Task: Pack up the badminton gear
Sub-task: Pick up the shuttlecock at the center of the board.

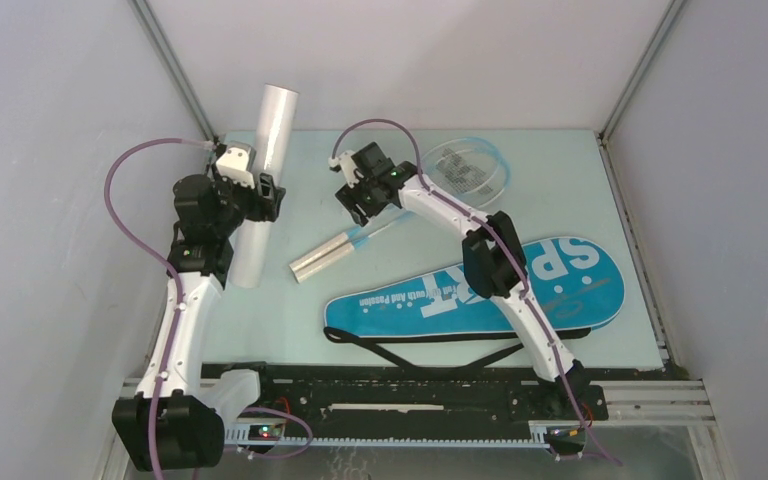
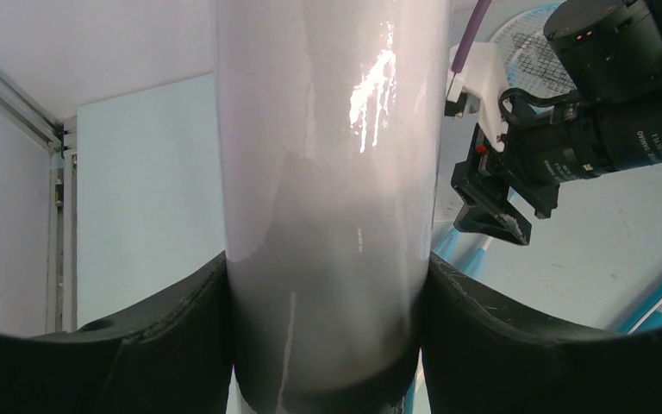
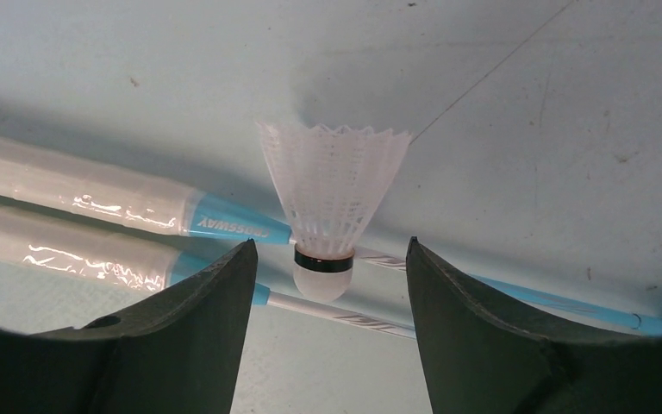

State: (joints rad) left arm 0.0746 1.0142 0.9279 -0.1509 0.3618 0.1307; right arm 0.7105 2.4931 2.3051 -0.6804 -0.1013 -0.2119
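- Top external view: the left gripper (image 1: pixel 260 197) is clamped on the tube (image 1: pixel 276 125) partway along it, near the desk's (image 1: pixel 580 190) far left corner.
- The tube is tilted. Its upper end leans past the far edge toward the back wall (image 1: pixel 410 60), and its lower end is near the left edge.
- Left wrist view: both fingers (image 2: pixel 181 319) press the tube's sides, and the right gripper (image 1: pixel 357 208) hangs well apart to its right.
- The right gripper's jaws are apart, over the rackets (image 1: pixel 385 226) in the far middle of the desk.
- Right wrist view: a shuttlecock (image 3: pixel 332 190) sits between the fingers (image 3: pixel 198 319) with a gap on each side, cork toward the camera, above the two shafts.
- The handles (image 1: pixel 322 257) point toward the tube's lower end, with a strip of bare desk between them. The heads (image 1: pixel 468 167) lie by the far edge.
- The bag (image 1: pixel 570 280) lies along the near edge, right of centre, under the right arm, and its strap (image 1: pixel 410 345) trails to the near edge.
- Bare desk shows at the far right corner and in the near left, between tube and bag.
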